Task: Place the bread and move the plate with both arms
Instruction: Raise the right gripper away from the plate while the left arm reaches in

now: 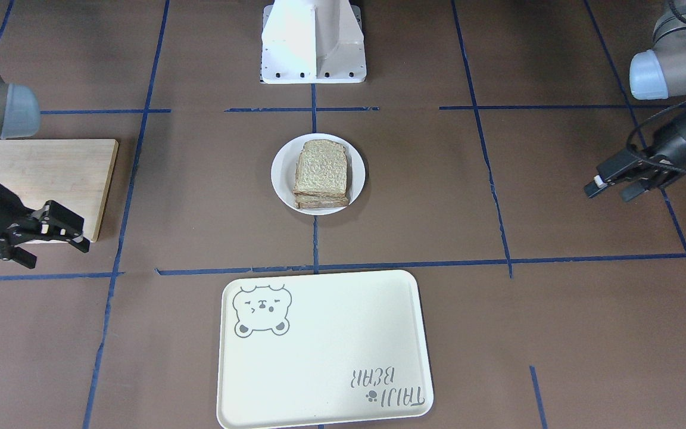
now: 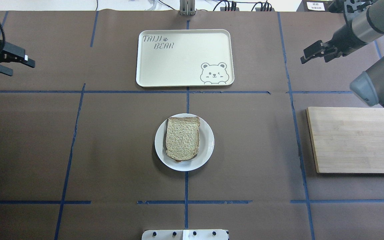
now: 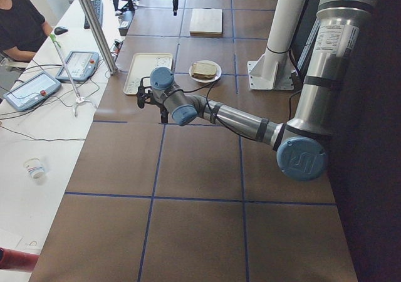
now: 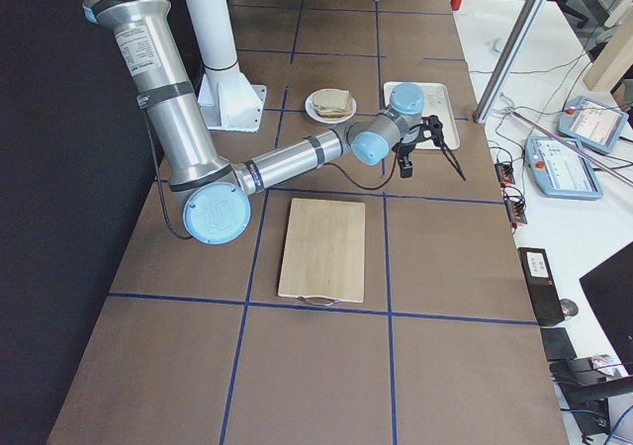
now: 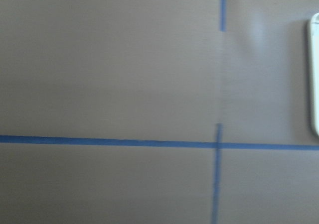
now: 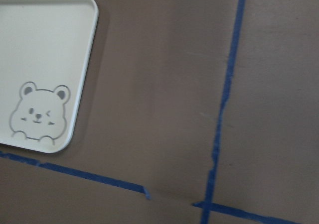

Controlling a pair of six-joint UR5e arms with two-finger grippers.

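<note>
The bread (image 1: 321,170) (image 2: 182,136), a speckled grey-tan slice, lies on top of a sandwich stack on the small white plate (image 1: 279,174) (image 2: 207,144) at the table's centre. My left gripper (image 2: 21,66) (image 1: 611,190) is open and empty above the table far out on my left side, level with the tray. My right gripper (image 2: 303,56) (image 1: 57,253) is open and empty far out on my right side, just beyond the cutting board. Both are well apart from the plate. Neither wrist view shows fingers, plate or bread.
A cream rectangular bear tray (image 2: 185,56) (image 1: 319,351) (image 6: 45,50) lies beyond the plate. A wooden cutting board (image 2: 352,140) (image 1: 45,173) lies bare on my right. The white pedestal base (image 1: 313,42) stands behind the plate. Blue tape lines cross the brown table.
</note>
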